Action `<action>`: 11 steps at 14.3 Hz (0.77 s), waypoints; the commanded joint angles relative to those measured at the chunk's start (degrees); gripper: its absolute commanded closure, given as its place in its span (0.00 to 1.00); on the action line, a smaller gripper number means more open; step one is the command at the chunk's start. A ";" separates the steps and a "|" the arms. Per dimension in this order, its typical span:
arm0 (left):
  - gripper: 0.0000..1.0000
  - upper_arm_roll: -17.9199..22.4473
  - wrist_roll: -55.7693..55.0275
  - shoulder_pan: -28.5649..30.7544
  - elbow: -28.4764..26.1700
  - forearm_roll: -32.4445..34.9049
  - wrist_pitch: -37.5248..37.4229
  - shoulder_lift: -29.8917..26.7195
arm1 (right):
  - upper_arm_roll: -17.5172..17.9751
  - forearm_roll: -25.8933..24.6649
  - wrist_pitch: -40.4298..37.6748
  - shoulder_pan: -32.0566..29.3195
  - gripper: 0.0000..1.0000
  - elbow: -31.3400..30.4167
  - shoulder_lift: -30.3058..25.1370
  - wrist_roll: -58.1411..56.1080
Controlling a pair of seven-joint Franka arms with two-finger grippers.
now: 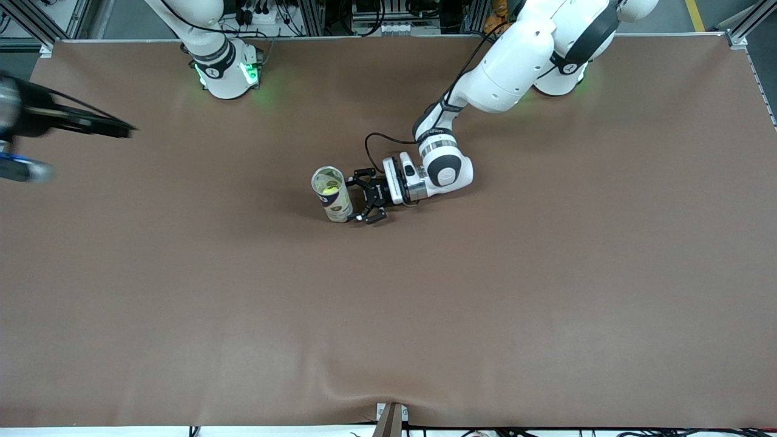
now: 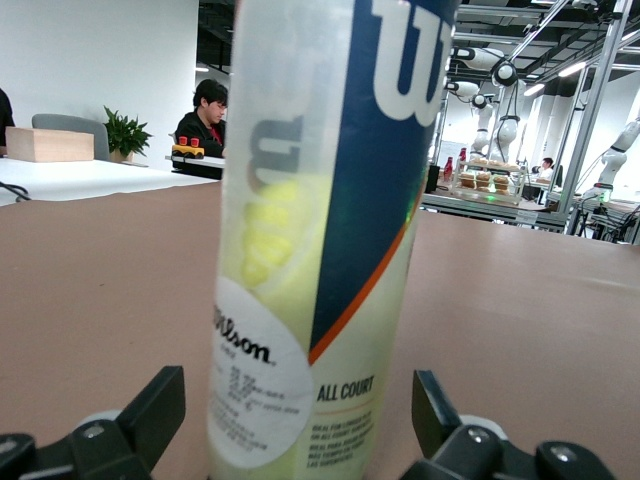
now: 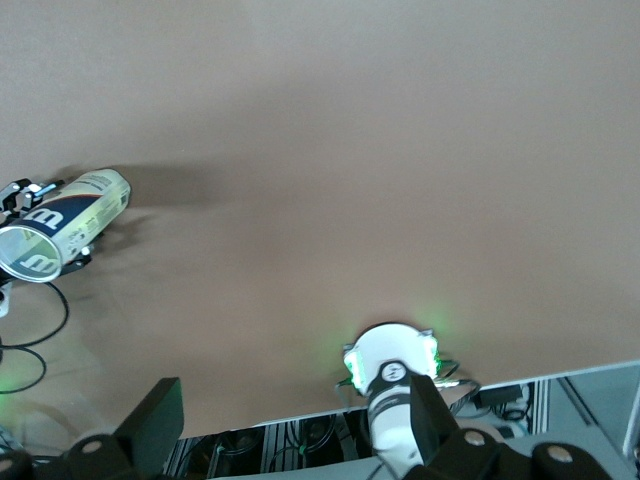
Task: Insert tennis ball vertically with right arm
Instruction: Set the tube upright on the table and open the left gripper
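The can point(image 1: 332, 194) stood upright near the middle of the table point(image 1: 546, 291), its mouth open, and the ball point(image 1: 329, 190) already sat inside it, showing yellow through the clear wall in the left wrist view. The left claw point(image 1: 368, 197) lay low at the can's side toward the left arm's end of the table, its fingers point(image 2: 150, 410) spread apart on either side of the can's lower part and not clamped on it; whether a pad was grazing the wall could not be told.

The right claw point(image 3: 290, 430) hung high over the edge of the table at the right arm's end, fingers apart and holding nothing, moving fast well apart from the can.

The main risk, as I judged it, lay in the left claw's withdrawal. With the can tall and narrow and standing between the fingers, any sideways drift or twist on the way out could catch the wall and tip it, spilling the ball. A straight pull back along the fingers' line would avoid that. The right arm looked harmless where it was; only a low sweep toward the middle could reach the can
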 commanded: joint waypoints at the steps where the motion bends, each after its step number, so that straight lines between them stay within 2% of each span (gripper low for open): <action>1: 0.00 -1.77 17.68 2.24 -6.26 -3.33 -0.45 -4.20 | 0.79 -0.05 0.93 -4.46 0.00 -2.80 -4.90 -4.64; 2: 0.00 -1.77 17.33 3.63 -7.66 -2.63 -0.45 -5.60 | 0.79 0.12 1.80 -5.26 0.00 -2.89 -5.44 -5.79; 4: 0.00 -2.12 13.57 6.62 -9.43 3.58 -0.45 -8.07 | 0.79 0.12 4.08 -5.79 0.00 -4.11 -6.23 -5.97; 7: 0.00 -2.38 7.94 11.01 -12.41 11.50 -0.71 -11.57 | 0.70 0.38 8.92 -8.60 0.00 -9.64 -10.17 -11.12; 9: 0.00 -2.29 1.72 14.35 -13.30 19.39 -0.71 -14.21 | 0.70 1.17 11.64 -10.10 0.00 -14.64 -14.38 -14.23; 11: 0.00 -2.29 -6.19 18.39 -14.09 30.10 -0.71 -17.38 | 0.44 2.66 15.94 -10.10 0.00 -22.10 -21.31 -14.59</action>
